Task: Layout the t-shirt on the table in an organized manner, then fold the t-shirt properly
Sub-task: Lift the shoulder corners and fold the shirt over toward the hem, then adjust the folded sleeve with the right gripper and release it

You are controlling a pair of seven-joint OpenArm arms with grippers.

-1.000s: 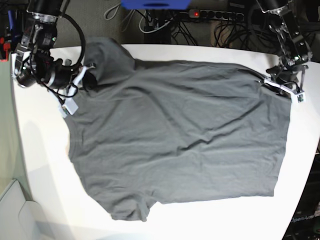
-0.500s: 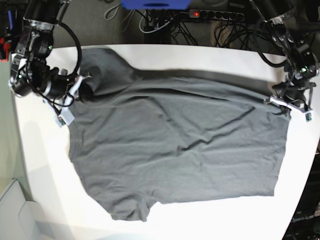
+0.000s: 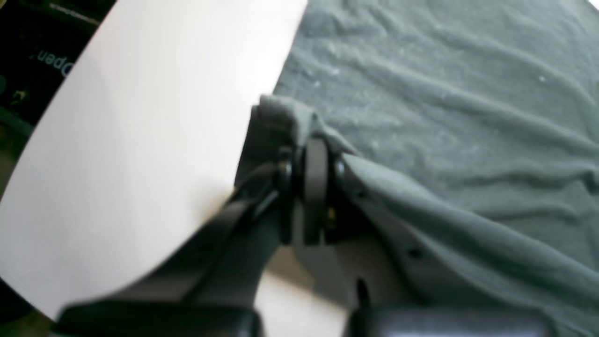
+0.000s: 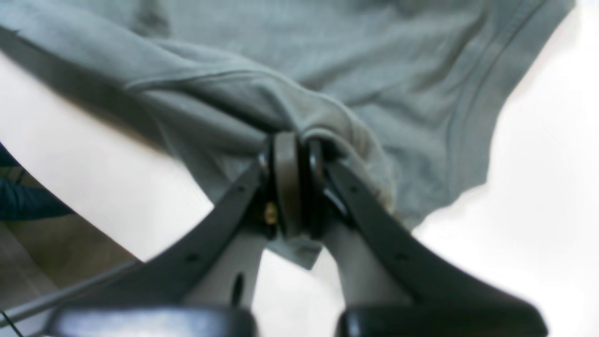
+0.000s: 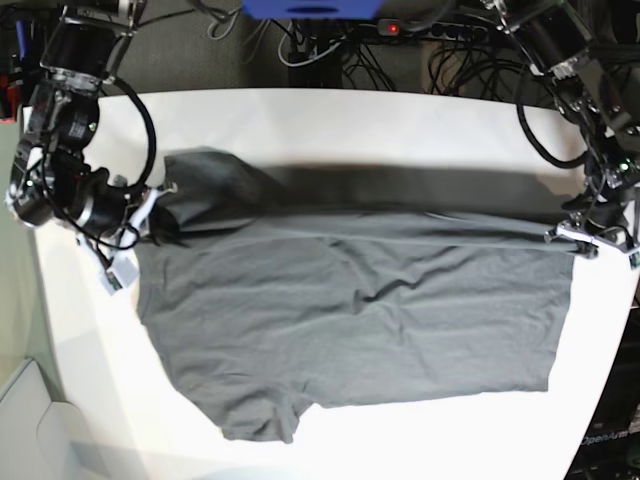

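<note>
Charcoal-grey t-shirt (image 5: 350, 320), cloth, spread across the white desk (image 5: 330, 115); far edge now lifted and drawn toward the near side, where half a second earlier it lay further back on the desk, covering the strip now bare and shadowed

Left tool (image 5: 590, 235): jaws closed tight on a bunched corner of the hem, seen plainly in the left wrist view, cloth (image 3: 421, 117) running taut away from the pinch; tool has travelled nearer along the desk's edge

Right tool (image 5: 150, 215): jaws clamped on a gathered fold near the shoulder and sleeve, cloth (image 4: 327, 61) draped over the closed tips (image 4: 292, 187); this arm has likewise come nearer

Condition: upper edge stretched almost straight between the two grips, a ridge forming along it; lower body and near sleeve flat on the desk, lightly wrinkled

Assessment: likely the start of a lengthwise fold, far half carried over the near half; alternatively a tensioning pull to smooth the layout. Even travel of both grips looks needed to keep the edge straight
</note>
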